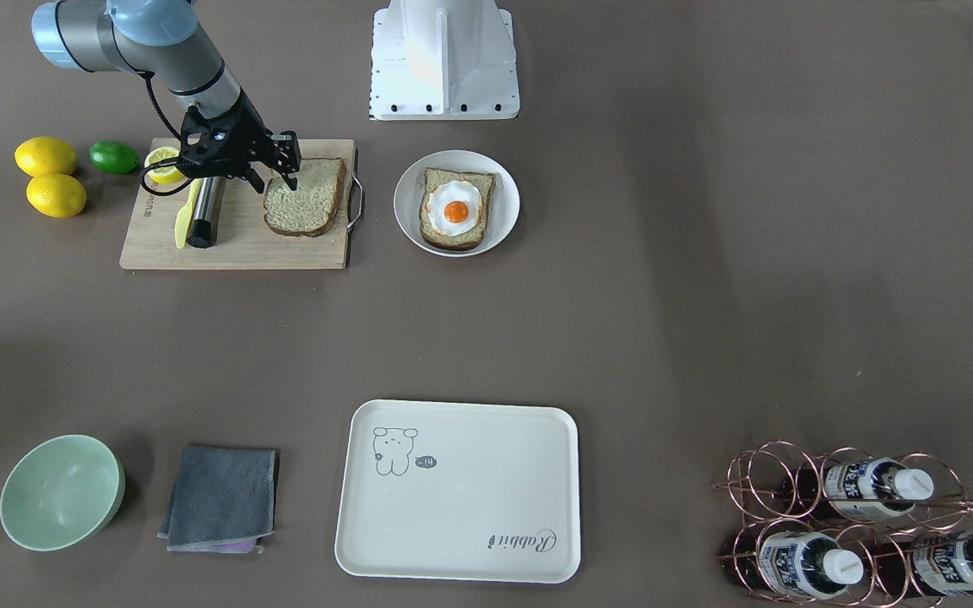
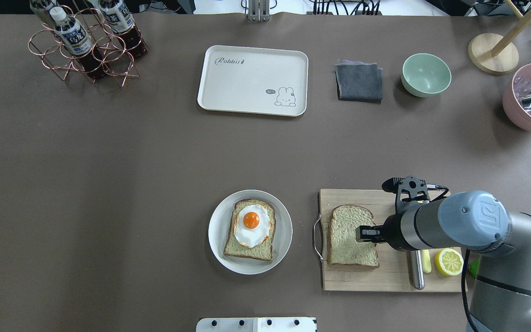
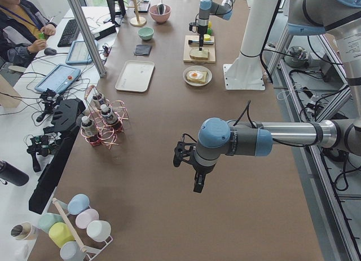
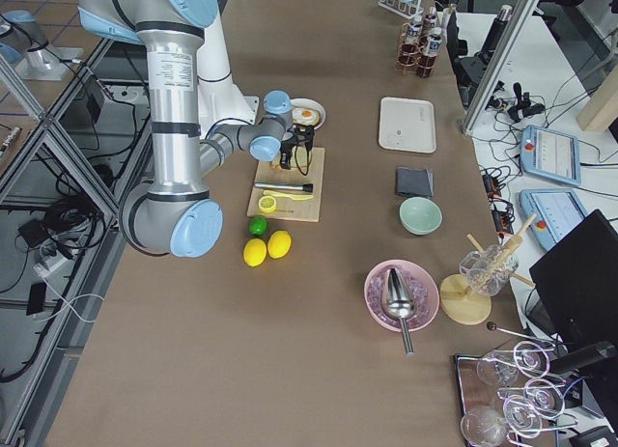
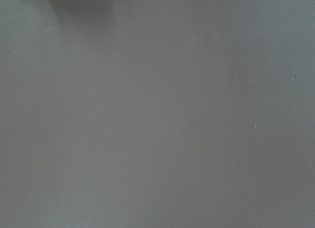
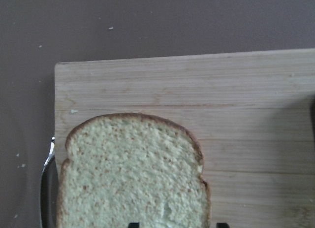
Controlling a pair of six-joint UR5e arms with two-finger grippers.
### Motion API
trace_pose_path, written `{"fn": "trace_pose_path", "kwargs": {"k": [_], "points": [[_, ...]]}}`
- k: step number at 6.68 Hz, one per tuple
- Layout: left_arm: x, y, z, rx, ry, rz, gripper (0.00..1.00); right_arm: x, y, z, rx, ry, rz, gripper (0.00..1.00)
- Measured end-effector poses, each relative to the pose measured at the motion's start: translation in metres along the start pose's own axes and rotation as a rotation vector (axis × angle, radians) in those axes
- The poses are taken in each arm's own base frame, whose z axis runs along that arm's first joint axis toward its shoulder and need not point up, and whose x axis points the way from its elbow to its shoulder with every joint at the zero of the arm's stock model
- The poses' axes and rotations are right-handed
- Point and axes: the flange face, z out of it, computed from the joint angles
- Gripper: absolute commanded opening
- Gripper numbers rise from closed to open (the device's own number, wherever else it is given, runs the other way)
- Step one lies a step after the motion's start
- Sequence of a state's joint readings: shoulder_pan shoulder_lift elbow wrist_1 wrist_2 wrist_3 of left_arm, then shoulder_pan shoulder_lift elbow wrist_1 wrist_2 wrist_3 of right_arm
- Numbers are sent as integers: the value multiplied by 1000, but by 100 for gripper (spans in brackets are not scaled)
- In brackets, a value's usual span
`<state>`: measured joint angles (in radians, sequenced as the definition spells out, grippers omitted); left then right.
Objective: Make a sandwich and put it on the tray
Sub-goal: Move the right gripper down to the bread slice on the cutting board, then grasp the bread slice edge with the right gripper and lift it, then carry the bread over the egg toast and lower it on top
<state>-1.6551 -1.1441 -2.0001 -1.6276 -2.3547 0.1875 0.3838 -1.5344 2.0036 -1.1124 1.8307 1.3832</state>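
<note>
One bread slice point(image 1: 305, 197) lies on the wooden cutting board point(image 1: 233, 245). My right gripper point(image 1: 273, 180) hangs open just above that slice's edge nearest the steel muddler; in the right wrist view its two fingertips stand apart over the slice point(image 6: 133, 174). The second bread slice point(image 1: 453, 240) lies on a round white plate point(image 1: 403, 207) with the fried egg point(image 1: 455, 207) on top. The cream rabbit tray point(image 1: 470, 507) is bare at the table's far side. My left gripper point(image 3: 194, 173) hovers over bare table far from these things; I cannot tell if it is open or shut.
On the board lie a steel muddler point(image 1: 203, 211), a yellow knife and a lemon half point(image 1: 161, 163). Two lemons point(image 1: 47, 173) and a lime point(image 1: 113, 157) sit beside it. A green bowl point(image 1: 60, 491), grey cloth point(image 1: 220, 498) and bottle rack point(image 1: 858, 523) flank the tray.
</note>
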Motion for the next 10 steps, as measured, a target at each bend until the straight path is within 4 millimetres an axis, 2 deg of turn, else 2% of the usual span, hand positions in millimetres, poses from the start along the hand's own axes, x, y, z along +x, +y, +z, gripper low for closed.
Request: {"fn": "trace_pose_path", "kwargs": {"k": [1,2,3,6,7,10], "points": [[0,0,0,1,0,1,98,3,0,1,-1,4,4,35],[1,0,-1,1,0,1,98,5,0,2,-2,8,6,27],[1,-1,-1,2,0,2,98,6,0,3,-3,9,11,0],[1,-1,-1,3,-1,3,98,5,-1,6,-4,9,24,0],[2,-2,-2,5,-1,4,98,-3,-7,-1,0,-14,28,0],[3,-5,-4,10,-1,6,98,-45,-44,-44,-23,-137,70,0]]}}
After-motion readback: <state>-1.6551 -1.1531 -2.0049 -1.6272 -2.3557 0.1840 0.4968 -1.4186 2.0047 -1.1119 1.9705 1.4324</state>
